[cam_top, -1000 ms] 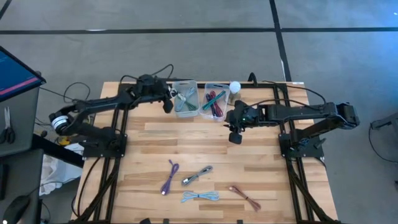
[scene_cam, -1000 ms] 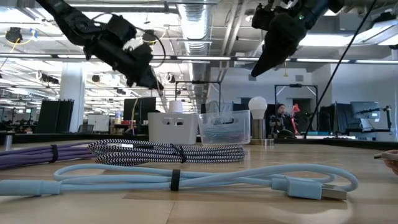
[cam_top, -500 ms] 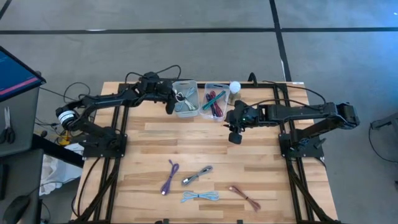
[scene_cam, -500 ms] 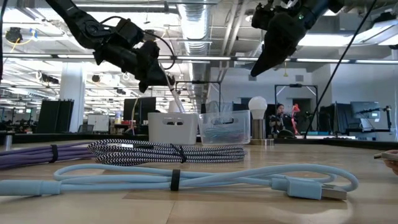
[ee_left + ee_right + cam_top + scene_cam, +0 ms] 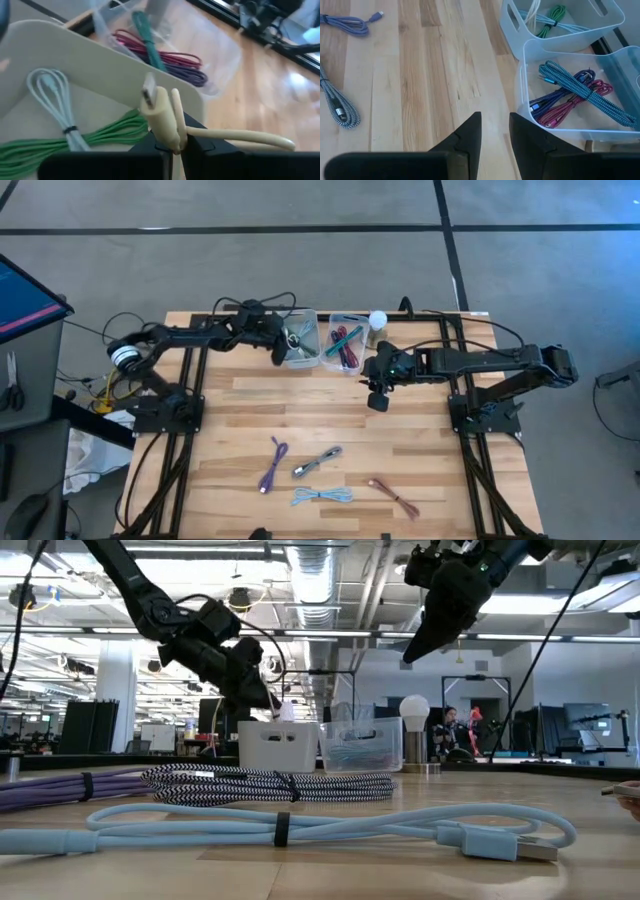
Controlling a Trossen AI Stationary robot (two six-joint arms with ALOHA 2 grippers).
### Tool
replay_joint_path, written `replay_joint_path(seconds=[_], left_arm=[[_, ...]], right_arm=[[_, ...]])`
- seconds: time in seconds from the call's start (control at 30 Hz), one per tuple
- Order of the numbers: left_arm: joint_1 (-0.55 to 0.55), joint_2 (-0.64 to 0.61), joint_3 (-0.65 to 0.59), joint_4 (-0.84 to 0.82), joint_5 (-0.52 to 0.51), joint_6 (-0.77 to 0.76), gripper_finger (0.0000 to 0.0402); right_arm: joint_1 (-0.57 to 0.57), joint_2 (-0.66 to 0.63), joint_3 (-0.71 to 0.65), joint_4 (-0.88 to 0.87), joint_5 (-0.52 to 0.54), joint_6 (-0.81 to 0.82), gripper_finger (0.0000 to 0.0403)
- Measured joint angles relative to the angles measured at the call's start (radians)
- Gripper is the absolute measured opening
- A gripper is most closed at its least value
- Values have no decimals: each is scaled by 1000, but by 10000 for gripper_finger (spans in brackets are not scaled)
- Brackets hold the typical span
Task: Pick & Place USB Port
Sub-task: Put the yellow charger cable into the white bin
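Left gripper [image 5: 278, 352] has swung further over white bin [image 5: 300, 340] vs 1 s ago.

High view: right gripper [image 5: 377, 395] hovers mid-table; four cables left on table front.

Low view: left gripper low over bin.

L wrist: fingers clamped on cream USB cable [image 5: 162, 117], above bin; release pending.

R wrist: jaws slightly apart, empty; clear bin [image 5: 570, 95] holds cables.

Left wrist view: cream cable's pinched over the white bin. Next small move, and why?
Probably ease the left gripper a little lower into the white bin, then open. Its fingers are shut on the cream cable, which hangs over the bin's inside above the green cable; its tail trails past the rim, so dropping from here might snag.
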Motion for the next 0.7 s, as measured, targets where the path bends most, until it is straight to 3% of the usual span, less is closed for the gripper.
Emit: replay_joint_path(seconds=[0.47, 0.7], left_arm=[[5, -39, 0, 3, -214, -4, 124], [5, -40, -1, -152, -357, 45, 181]], right_arm=[[0, 0, 0, 1, 0, 0, 92], [0, 0, 0, 1, 0, -8, 92]])
